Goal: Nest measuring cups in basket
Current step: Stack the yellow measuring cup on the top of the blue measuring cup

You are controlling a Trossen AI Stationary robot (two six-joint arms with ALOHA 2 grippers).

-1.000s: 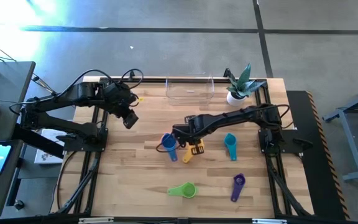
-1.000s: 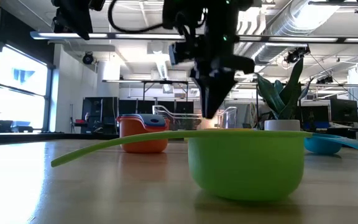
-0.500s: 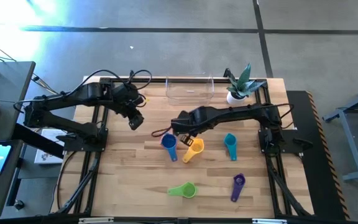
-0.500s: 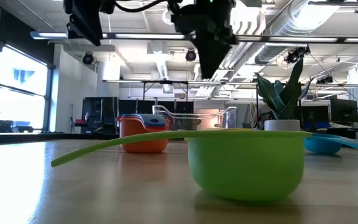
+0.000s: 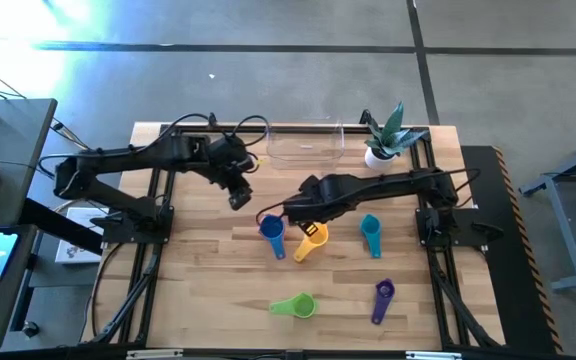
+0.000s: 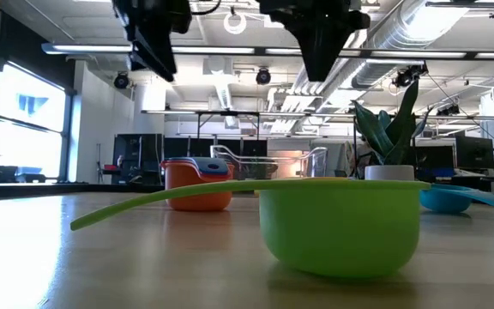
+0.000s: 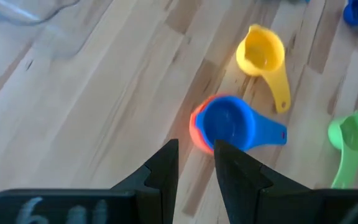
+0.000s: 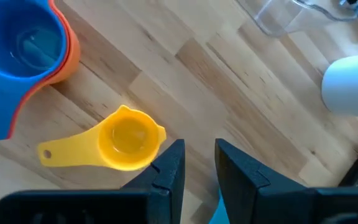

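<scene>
Six glossy plastic cups [image 5: 293, 306] w/ flat handles on wood-grain table [image 5: 198, 280].

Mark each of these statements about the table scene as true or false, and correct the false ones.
1. The blue cup sits inside the orange cup. True.
2. The yellow cup is already in the clear basket. False: it lies on the wooden table, and no cup shows in the basket.
3. The green cup lies nearer the table's front edge than the yellow cup does. True.
4. The right gripper is holding the yellow cup. False: it hangs above the table with nothing between its jaws.
5. The purple cup is stacked in the teal cup. False: the two lie apart on the table.
</scene>
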